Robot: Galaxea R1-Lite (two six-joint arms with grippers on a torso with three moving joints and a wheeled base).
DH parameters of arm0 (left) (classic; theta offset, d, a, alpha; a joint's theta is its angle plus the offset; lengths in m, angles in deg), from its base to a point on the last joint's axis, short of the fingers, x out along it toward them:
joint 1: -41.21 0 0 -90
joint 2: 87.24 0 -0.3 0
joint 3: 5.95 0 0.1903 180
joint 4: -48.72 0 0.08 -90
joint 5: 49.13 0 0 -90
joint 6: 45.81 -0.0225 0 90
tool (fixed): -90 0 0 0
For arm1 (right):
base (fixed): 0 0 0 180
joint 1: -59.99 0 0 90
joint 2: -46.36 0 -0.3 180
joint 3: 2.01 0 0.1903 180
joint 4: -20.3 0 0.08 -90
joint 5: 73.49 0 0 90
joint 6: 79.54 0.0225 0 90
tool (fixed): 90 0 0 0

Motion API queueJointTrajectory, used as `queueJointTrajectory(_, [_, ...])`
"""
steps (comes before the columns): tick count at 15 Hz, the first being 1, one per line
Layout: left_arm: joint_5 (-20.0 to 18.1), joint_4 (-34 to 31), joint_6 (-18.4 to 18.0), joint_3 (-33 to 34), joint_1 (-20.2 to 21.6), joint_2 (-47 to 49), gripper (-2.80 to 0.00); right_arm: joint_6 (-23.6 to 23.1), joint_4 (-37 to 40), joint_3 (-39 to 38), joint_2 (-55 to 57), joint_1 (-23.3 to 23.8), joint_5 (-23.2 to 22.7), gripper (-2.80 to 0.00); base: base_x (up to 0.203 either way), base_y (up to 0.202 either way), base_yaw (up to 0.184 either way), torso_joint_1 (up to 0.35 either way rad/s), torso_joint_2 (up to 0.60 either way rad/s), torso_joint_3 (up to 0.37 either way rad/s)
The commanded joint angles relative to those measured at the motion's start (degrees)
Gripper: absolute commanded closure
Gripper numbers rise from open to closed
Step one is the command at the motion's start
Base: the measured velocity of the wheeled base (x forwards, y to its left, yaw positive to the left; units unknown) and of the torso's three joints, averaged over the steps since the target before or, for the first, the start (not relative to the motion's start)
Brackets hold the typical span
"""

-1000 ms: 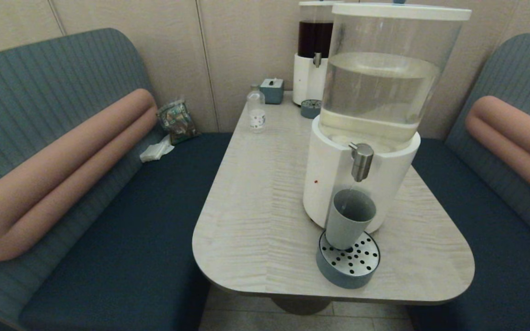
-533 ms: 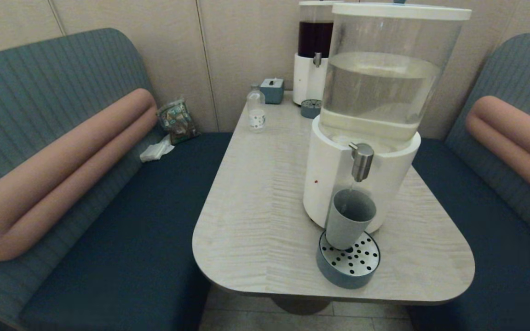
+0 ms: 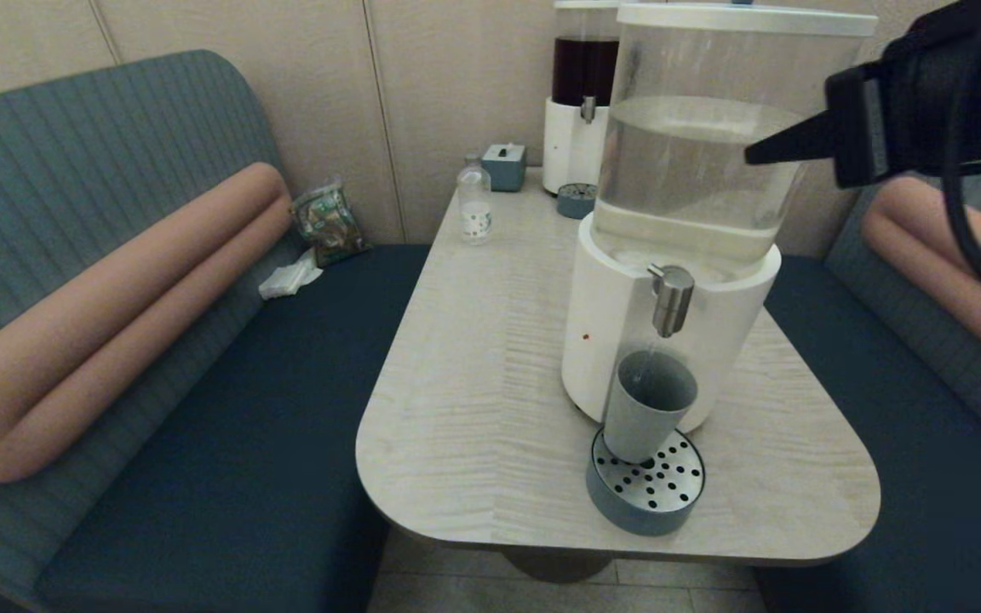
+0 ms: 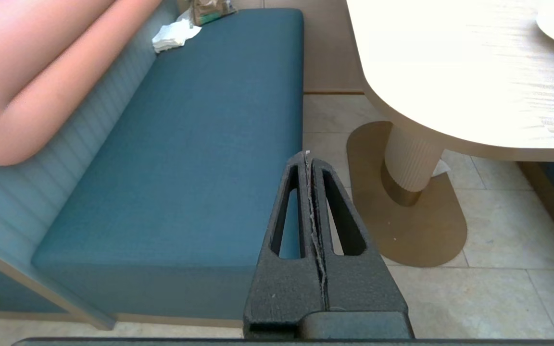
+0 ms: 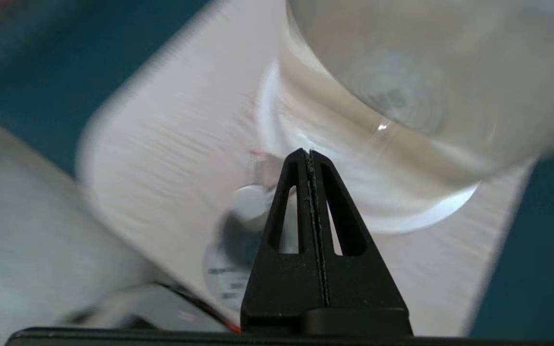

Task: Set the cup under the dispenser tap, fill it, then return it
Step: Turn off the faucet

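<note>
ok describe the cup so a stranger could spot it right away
Start at the big white-based dispenser with the clear pale-liquid tank, at the table's near end. Directly under its steel tap, on the round perforated drip tray, stands the cup: a plain grey-blue handleless tumbler, unlike the small clear labelled bottle farther back.

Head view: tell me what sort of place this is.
Probably a cafe or canteen booth: teal padded benches flank a pale wood-grain table, which carries two self-serve drink dispensers, a clear one and a dark-red one, each with a drip tray.
</note>
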Motion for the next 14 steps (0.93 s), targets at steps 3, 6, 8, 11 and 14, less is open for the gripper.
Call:
queueJointTrajectory(3, [0.05, -0.04, -0.01, 0.00, 0.00, 0.07, 0.00, -1.03, 0.37, 0.69, 5.54, -0.59, 1.96, 0.00, 0.000, 0.000, 0.000, 0.000, 0.00, 0.000])
queueJointTrajectory(6, [0.03, -0.05, -0.01, 0.00, 0.00, 0.07, 0.00, -1.32, 0.15, 0.58, 6.02, -1.78, 5.26, 0.00, 0.000, 0.000, 0.000, 0.000, 0.00, 0.000])
queueJointTrajectory(8, [-0.02, -0.05, -0.01, 0.00, 0.00, 0.07, 0.00, -1.59, -0.21, 0.58, 6.86, -3.70, 9.13, 0.00, 0.000, 0.000, 0.000, 0.000, 0.00, 0.000])
queueJointTrajectory(11, [0.03, -0.05, -0.01, 0.00, 0.00, 0.07, 0.00, -1.61, 0.00, 0.49, 6.98, -5.66, 9.26, 0.00, 0.000, 0.000, 0.000, 0.000, 0.00, 0.000])
queueJointTrajectory(14, [-0.03, -0.02, -0.01, 0.00, 0.00, 0.07, 0.00, -0.42, 0.37, -0.45, 6.98, -8.96, 9.26, 0.00, 0.000, 0.000, 0.000, 0.000, 0.00, 0.000])
